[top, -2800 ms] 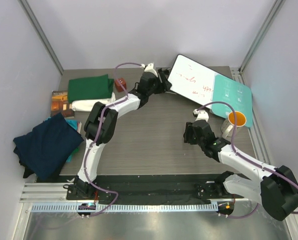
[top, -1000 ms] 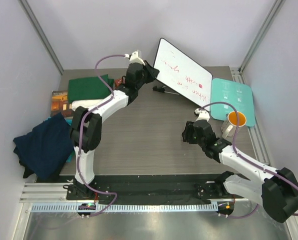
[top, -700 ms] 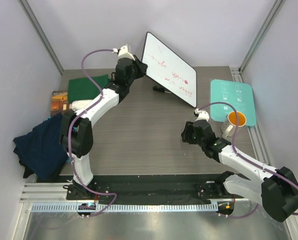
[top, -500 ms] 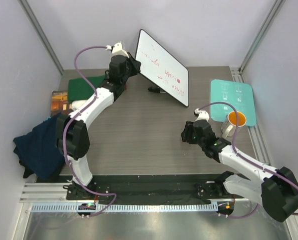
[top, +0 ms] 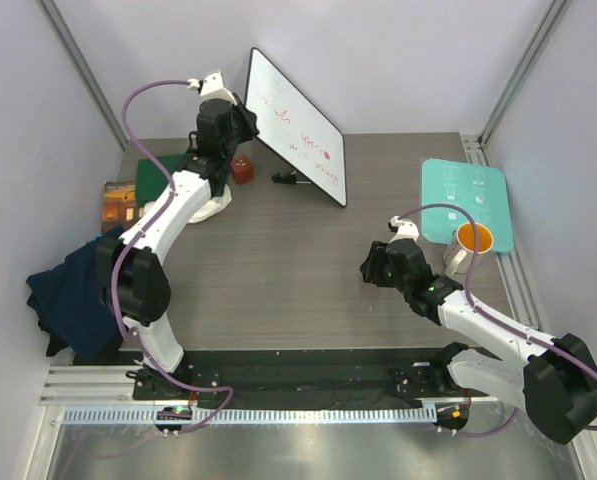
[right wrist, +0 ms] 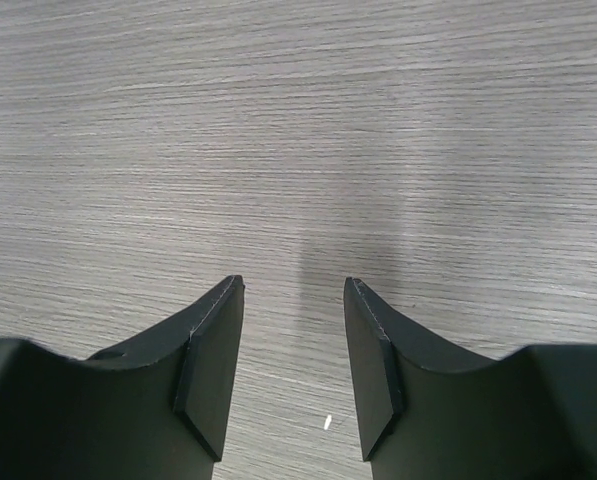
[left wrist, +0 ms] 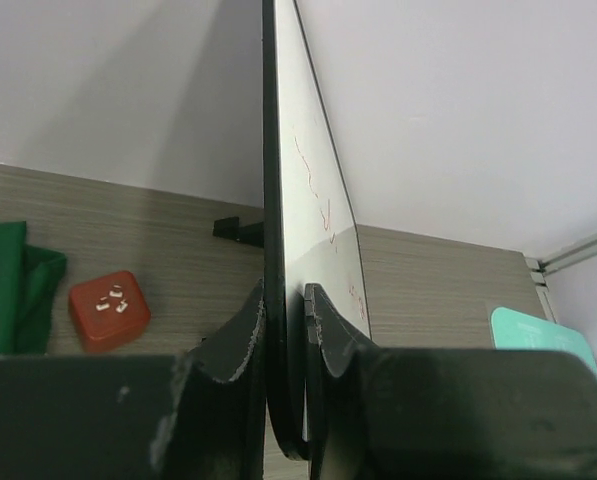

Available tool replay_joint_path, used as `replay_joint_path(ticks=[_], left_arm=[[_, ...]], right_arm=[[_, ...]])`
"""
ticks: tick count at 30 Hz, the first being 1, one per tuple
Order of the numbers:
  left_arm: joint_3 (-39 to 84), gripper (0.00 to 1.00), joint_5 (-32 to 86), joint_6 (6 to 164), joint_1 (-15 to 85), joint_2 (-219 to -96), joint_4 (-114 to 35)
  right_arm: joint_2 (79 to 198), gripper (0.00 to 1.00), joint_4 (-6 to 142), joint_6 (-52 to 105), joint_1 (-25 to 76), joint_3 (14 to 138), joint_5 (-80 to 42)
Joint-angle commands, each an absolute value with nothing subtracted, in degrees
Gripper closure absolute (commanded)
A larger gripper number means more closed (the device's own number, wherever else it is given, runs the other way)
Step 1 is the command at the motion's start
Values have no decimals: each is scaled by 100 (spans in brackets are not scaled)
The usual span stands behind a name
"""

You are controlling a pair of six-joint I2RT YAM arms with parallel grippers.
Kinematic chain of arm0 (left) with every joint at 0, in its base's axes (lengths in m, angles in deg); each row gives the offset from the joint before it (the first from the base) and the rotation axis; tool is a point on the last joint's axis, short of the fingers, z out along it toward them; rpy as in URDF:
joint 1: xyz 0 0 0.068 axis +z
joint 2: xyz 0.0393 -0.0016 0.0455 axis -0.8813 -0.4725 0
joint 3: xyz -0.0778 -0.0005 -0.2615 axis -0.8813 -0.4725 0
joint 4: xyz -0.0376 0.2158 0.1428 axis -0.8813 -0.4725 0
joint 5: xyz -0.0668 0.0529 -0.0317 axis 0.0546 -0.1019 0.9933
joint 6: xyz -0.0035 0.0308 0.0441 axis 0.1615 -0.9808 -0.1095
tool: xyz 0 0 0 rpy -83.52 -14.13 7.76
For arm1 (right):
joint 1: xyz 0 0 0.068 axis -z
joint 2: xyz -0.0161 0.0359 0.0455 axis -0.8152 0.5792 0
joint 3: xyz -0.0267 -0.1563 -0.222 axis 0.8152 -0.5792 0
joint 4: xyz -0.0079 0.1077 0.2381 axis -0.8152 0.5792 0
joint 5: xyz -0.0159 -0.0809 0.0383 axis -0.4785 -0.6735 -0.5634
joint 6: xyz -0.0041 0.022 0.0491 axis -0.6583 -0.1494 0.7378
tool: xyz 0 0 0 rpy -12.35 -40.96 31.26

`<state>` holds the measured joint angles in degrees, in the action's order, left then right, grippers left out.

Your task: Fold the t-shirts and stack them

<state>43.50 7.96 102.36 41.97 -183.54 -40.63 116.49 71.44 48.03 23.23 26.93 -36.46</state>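
My left gripper (left wrist: pixel 286 290) is shut on the edge of a white board with red writing (left wrist: pixel 313 200), holding it tilted up on edge above the back left of the table (top: pixel 293 125). The dark green t-shirt (top: pixel 148 180) lies folded at the back left, mostly hidden by the left arm, and its edge shows in the left wrist view (left wrist: pixel 3 285). Beside it a bit of the cream-white t-shirt (top: pixel 216 207) peeks out. The navy t-shirt (top: pixel 73 290) lies crumpled over the table's left edge. My right gripper (top: pixel 370 268) hangs open over bare tabletop (right wrist: pixel 290 285).
A small red block (top: pixel 241 168) lies below the held board, which has a black stand part on its back. A brown book (top: pixel 118 195) sits at the left edge. The teal board (top: pixel 463 190) and an orange-lined mug (top: pixel 470 243) stand at the right.
The left arm has swung the white board from the back right, off the teal board, up and across to the back left. The right arm has stayed put.
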Motion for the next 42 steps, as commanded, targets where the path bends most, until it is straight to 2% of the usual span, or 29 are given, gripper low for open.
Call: replay_joint_path(ticks=[1, 11, 20, 23, 29, 42], left_arm=[[4306, 100, -16, 9465, 4317, -17878, -3862], [4060, 100, 335, 9535, 4589, -17684, -4072], [3375, 100, 572, 9667, 4589, -17534, -3914], [3111, 100, 843, 9808, 4589, -17447, -3931], [2426, 100, 880, 10019, 4572, -17271, -3835], [2619, 100, 642, 10203, 4554, -17535, -3967]], right_arm=[[11656, 50, 6802, 4911, 2305, 2750, -3615], [11717, 50, 6767, 4973, 2305, 2855, -3878], [12243, 49, 6898, 4613, 2305, 3786, -4556], [12629, 52, 7171, 4507, 2305, 4313, -4731], [12798, 53, 7250, 4507, 2305, 4710, -4644], [12736, 51, 7435, 4314, 2454, 4754, -4898]])
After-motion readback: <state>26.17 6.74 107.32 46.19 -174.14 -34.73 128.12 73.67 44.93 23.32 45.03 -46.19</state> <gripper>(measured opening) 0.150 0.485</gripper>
